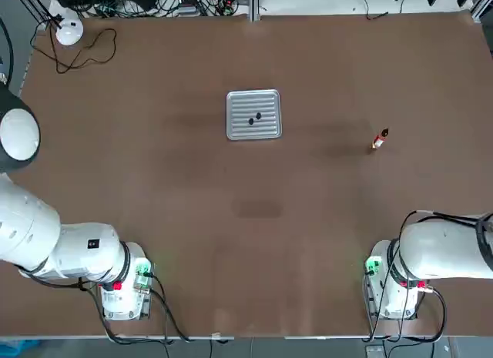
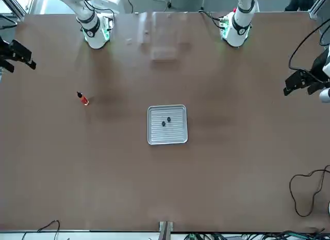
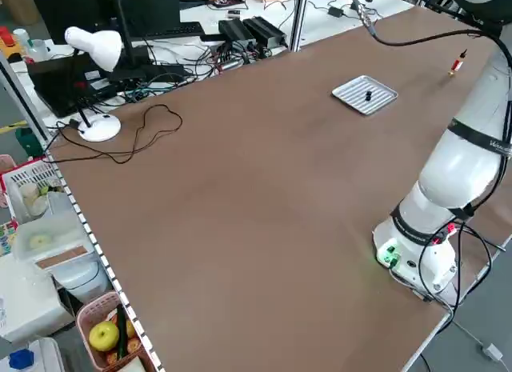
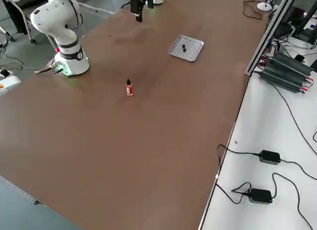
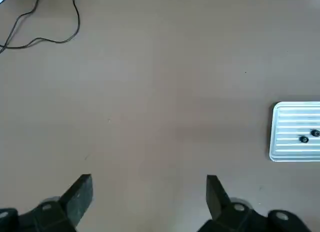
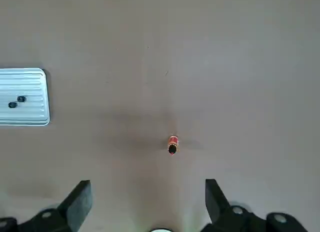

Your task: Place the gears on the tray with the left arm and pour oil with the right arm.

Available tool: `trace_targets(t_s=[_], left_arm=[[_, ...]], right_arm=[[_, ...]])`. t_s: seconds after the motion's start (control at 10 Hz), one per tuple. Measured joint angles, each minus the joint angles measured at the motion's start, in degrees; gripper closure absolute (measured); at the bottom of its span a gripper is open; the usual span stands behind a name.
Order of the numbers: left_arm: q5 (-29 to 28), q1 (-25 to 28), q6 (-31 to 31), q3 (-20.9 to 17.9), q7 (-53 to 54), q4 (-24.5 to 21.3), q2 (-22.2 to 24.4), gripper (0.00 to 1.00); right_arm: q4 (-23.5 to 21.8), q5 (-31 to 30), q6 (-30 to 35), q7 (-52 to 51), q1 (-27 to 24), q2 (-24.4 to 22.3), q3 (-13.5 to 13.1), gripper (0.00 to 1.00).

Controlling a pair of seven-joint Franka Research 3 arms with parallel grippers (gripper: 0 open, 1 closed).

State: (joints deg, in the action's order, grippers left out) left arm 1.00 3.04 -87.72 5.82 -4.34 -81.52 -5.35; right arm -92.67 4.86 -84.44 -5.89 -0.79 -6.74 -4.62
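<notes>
The silvery ribbed tray (image 1: pixel 266 128) lies at the table's middle, toward the far side. Two tiny dark gears (image 1: pixel 258 116) rest on it side by side, also seen in the front view as gears (image 2: pixel 166 121). The oil bottle (image 1: pixel 380 138) stands upright on the bare table to the tray's right, clear of everything. My left gripper (image 5: pixel 148 181) hovers open and empty high over the table's left part, with the tray (image 5: pixel 290 144) off to its side. My right gripper (image 6: pixel 147 184) is open and empty above the right part, the oil bottle (image 6: pixel 172 144) just ahead of its fingers.
A white desk lamp (image 1: pixel 68 31) and its looping cable (image 1: pixel 85 54) sit at the far left corner. Cables run along the far edge. Both arm bases (image 1: pixel 127 285) stand at the near edge. A white bench with power adapters (image 4: pixel 270 157) lies past the table's far edge.
</notes>
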Motion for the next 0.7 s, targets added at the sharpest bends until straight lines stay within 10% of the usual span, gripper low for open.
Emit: trace_targets(t_s=[0.7], left_arm=[[0.0,-0.02,0.01,0.01,-0.1,0.0,0.0,0.0]], right_arm=[[-1.84,-1.02,-0.24,3.17,0.01,-0.72,0.59,0.0]])
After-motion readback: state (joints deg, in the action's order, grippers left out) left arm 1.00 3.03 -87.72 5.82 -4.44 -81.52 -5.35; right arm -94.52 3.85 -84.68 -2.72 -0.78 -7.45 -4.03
